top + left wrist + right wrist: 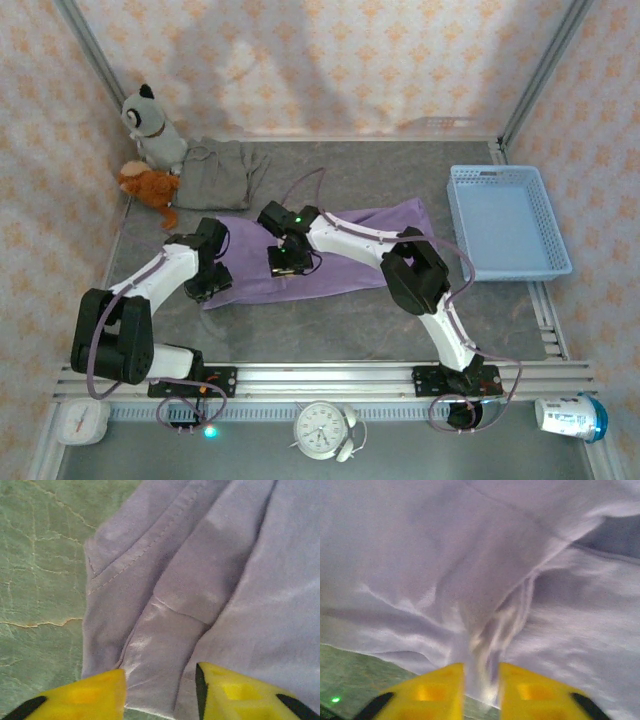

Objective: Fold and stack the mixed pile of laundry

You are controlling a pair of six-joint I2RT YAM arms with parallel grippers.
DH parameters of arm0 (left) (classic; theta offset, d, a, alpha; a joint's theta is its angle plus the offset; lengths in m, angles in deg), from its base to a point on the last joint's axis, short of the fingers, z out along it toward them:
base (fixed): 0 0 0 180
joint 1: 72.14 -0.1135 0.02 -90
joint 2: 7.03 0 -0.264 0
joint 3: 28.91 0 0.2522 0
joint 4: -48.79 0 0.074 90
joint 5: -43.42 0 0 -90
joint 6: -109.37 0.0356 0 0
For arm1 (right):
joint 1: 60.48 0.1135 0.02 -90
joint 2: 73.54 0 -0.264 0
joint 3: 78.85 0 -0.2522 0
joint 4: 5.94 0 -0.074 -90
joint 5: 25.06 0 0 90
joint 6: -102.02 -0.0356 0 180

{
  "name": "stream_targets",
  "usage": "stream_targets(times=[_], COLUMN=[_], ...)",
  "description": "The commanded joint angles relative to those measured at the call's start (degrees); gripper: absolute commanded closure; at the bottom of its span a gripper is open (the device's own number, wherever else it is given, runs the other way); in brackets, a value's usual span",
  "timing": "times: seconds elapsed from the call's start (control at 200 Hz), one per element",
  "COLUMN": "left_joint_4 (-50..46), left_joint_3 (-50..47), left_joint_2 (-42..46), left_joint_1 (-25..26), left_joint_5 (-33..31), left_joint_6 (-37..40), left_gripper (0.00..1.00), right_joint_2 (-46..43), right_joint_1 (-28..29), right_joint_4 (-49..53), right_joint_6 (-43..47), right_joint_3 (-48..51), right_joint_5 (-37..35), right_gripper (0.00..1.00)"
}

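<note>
Lavender garment [335,272]: judged light, limp and rather slick; best taken at a hem or corner, as mid-panel pinches only bunch it. It lies spread directly beneath both grippers. Right gripper [481,682]: narrow, opening, a raised pleat loose between its jaws. Left gripper [160,690]: jaws parted, a fold lying loose between them. Taupe garment [215,172]: well beyond the left gripper.

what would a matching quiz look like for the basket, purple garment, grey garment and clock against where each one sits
Things:
1. basket
2. purple garment
3. grey garment
4. clock

Places:
a. far left
b. near edge
c. right side
d. middle

Pairs: 1-c, 2-d, 3-a, 4-b
</note>
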Motion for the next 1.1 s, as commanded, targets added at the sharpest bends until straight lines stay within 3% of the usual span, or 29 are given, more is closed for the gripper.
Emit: stream_targets(times=[0.0, 0.065, 0.145, 0.445, 0.736, 0.896, 1.096], left_joint_4=[-3.14, -2.64, 0.00, 7.34, 11.55, 10.47, 3.34], left_joint_3=[4.99, 6.80, 7.43, 9.36, 14.41, 23.70, 43.27], left_joint_2=[0.67, 1.49, 1.36, -11.36, -24.01, -33.25, -45.20], left_joint_1=[-0.06, -0.04, 0.48, 9.39, 19.90, 23.22, 23.83], left_joint_5=[-1.03, 0.39, 2.90, 1.66, 3.18, 3.95, 2.47], left_joint_6=[0.14, -0.23, -1.74, -5.66, -9.38, -7.73, -1.41], left_gripper=[0.55, 0.55, 0.55, 0.58, 0.61, 0.62, 0.62], right_joint_2=[-5.37, -9.18, -12.07, -10.78, -13.25, -19.98, -27.18], right_joint_1=[-0.71, -2.14, -5.26, -15.48, -17.72, -17.72, -17.68], right_joint_4=[8.85, 9.78, 9.96, 6.17, 6.86, 6.52, 4.97], right_joint_6=[2.64, 3.12, 3.33, 3.41, 0.23, -4.35, -9.51], right_joint_3=[-0.57, 1.86, 5.49, 15.96, 25.95, 37.43, 46.90], right_joint_5=[-9.58, -13.67, -16.66, -24.09, -27.09, -26.57, -23.60], right_gripper=[0.59, 0.51, 0.48, 0.47, 0.48, 0.48, 0.48])
